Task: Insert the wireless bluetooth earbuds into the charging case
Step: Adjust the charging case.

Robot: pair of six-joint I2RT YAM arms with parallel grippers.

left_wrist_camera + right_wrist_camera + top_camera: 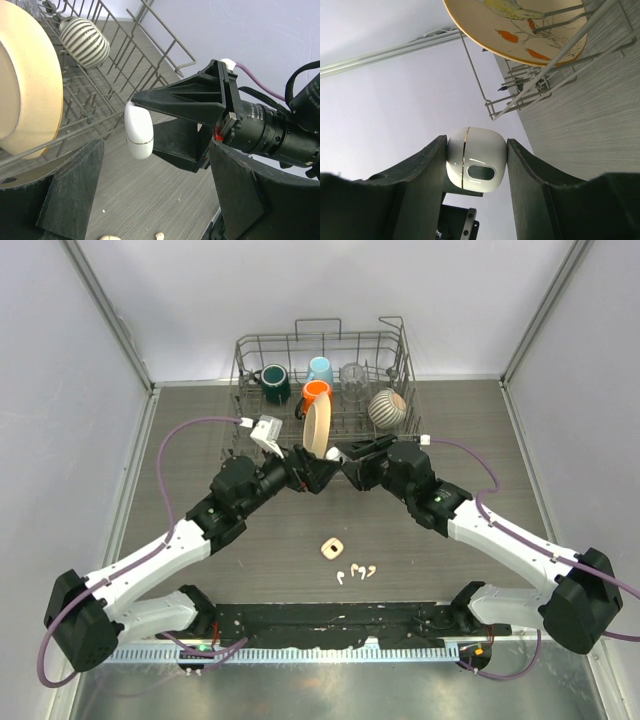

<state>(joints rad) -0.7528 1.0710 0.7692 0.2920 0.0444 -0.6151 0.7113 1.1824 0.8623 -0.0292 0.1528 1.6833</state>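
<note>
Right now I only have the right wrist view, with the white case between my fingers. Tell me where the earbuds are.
Observer: The earbuds lie loose on the table, close to the arms' bases and well short of both grippers.
Operator: Give me the left gripper.
Observer: The left gripper has its jaws open and points at the charging case that the right gripper holds. In the left wrist view, neither of its fingers touches the case.
Operator: Report anything lying by the buds.
Observer: A tan rounded-square piece with a hole in its middle lies flat on the table, just beyond the buds.
</note>
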